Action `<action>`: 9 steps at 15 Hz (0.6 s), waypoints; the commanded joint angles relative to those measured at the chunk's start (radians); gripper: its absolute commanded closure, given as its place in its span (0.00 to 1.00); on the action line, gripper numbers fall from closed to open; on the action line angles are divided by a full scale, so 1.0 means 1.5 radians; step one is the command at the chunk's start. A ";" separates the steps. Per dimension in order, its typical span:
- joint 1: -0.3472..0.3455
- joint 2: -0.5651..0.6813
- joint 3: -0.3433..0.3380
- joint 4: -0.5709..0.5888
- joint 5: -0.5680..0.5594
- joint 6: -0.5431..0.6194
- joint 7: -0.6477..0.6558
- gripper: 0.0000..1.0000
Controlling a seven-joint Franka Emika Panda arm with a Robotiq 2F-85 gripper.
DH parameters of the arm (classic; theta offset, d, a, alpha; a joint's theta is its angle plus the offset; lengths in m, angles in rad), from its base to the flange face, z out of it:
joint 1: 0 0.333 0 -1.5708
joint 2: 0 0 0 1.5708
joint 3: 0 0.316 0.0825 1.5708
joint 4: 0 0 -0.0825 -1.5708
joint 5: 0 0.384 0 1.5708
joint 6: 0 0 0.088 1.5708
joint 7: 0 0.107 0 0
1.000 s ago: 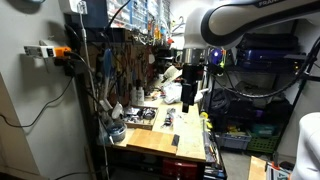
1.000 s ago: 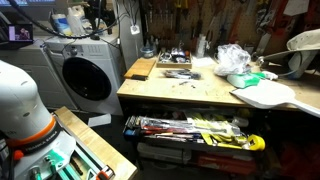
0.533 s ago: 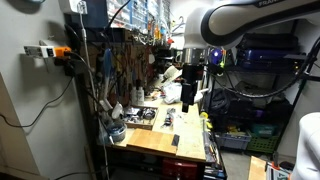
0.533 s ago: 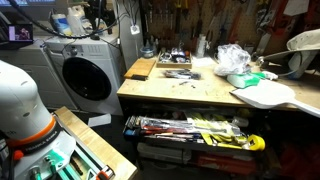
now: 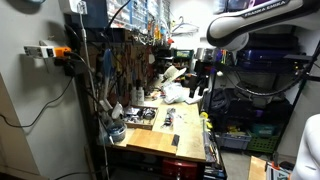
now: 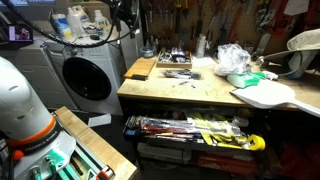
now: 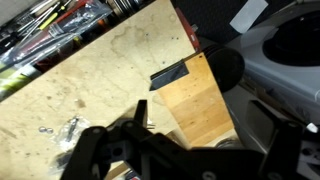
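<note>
My gripper point(image 5: 202, 88) hangs in the air above the left end of the wooden workbench point(image 5: 165, 138), holding nothing. In the wrist view its dark fingers point(image 7: 210, 140) are spread apart at the bottom of the picture. They hang over a pale wooden board point(image 7: 195, 100) at the edge of the bench top point(image 7: 90, 85). A small black block point(image 7: 170, 73) lies by the board. Small metal bits point(image 7: 65, 128) lie on the bench.
A tray of small parts point(image 6: 175, 60), a clear plastic bag point(image 6: 233, 58) and a flat white object lie on the bench. A washing machine point(image 6: 88, 75) stands beside it. Tools fill the lower shelf point(image 6: 190, 128). A pegboard wall with tools point(image 5: 120, 65) backs the bench.
The arm has swung to the right. Nothing on the bench has moved.
</note>
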 commanded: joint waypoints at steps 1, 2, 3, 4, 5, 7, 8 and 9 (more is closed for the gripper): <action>-0.051 0.011 -0.062 -0.038 0.001 0.038 -0.047 0.00; -0.066 0.017 -0.079 -0.051 -0.003 0.049 -0.060 0.00; -0.081 0.023 -0.096 -0.062 -0.002 0.060 -0.072 0.00; -0.092 0.032 -0.115 -0.071 0.003 0.075 -0.091 0.00; -0.104 0.044 -0.132 -0.078 0.009 0.089 -0.102 0.00; -0.121 0.075 -0.171 -0.087 0.023 0.121 -0.140 0.00; -0.128 0.098 -0.190 -0.086 0.033 0.129 -0.156 0.00; -0.135 0.118 -0.206 -0.089 0.041 0.148 -0.169 0.00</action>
